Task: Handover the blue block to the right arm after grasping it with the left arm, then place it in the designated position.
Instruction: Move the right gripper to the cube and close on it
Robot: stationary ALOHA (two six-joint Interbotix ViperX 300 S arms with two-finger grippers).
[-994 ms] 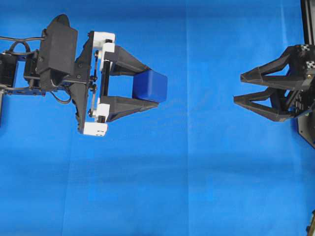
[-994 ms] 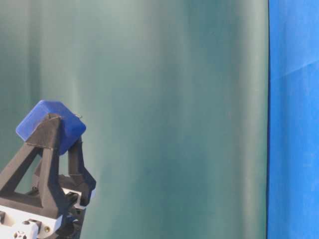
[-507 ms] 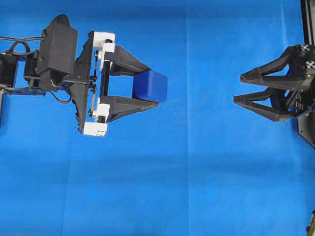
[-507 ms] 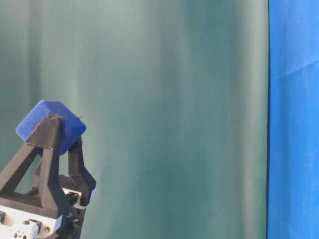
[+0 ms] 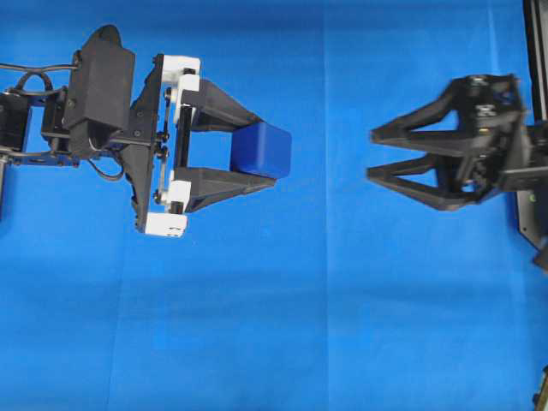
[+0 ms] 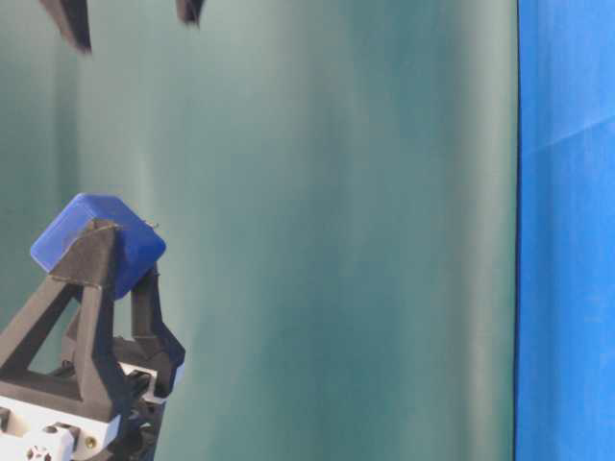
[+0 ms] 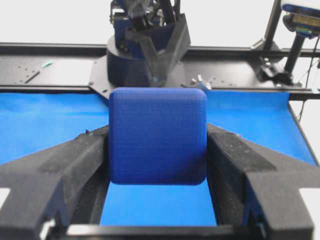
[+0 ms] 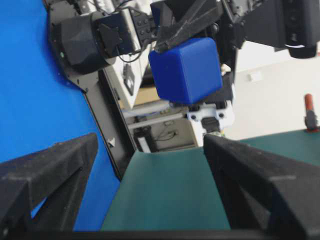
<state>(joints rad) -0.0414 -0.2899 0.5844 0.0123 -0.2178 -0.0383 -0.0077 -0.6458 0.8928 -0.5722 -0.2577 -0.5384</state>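
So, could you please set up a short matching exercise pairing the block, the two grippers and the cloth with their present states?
Things:
1. blue block
2. left gripper
3. right gripper
4. blue cloth

States:
A. jaws spread, nothing between them
B. lies flat beneath both arms
C. pinched between two black jaws
D. shut on the cube

Pairs: 1-C, 2-D, 3-A, 4-B

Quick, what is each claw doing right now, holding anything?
Left gripper: closed on the blue block.
Right gripper: open, holding nothing, apart from the block.
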